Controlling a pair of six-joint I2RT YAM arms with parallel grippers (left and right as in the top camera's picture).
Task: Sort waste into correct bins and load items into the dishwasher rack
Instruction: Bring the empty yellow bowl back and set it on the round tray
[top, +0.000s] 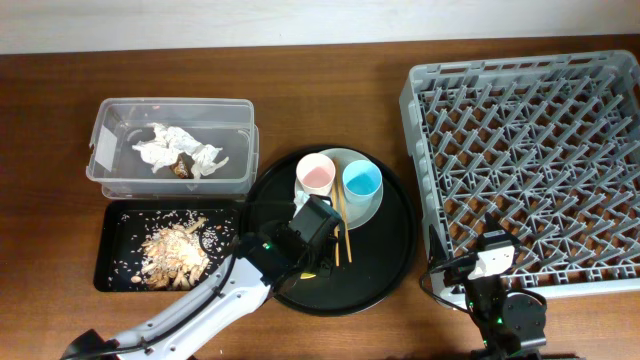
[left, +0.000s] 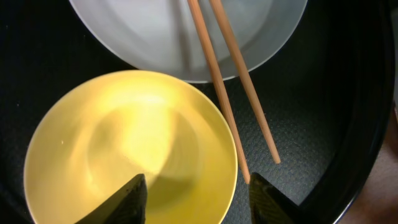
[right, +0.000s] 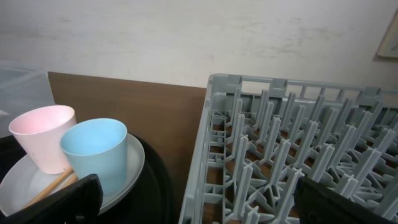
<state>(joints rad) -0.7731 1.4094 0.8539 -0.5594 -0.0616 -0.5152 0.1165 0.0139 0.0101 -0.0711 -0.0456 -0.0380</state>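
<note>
at the near edge the right gripper (right: 194, 202) hangs with fingers spread wide, grasping nothing, just before the grey dishwasher rack (top: 412, 120). the left gripper (left: 199, 194) hovers low over the yellow bowl (left: 124, 149) on the round black tray (top: 390, 250), fingers released, one over the bowl's inside and one outside its rim. the chopsticks (left: 233, 93) slant off the pale plate (left: 143, 31) past the bowl. beyond, the pink cup (top: 315, 174) and blue cup (top: 361, 181) stand on that plate. to the left, food scraps (top: 175, 252) lie in the shallow black tray (top: 118, 235). farther back, tissues (top: 175, 148) sit in the clear box (top: 110, 130).
</note>
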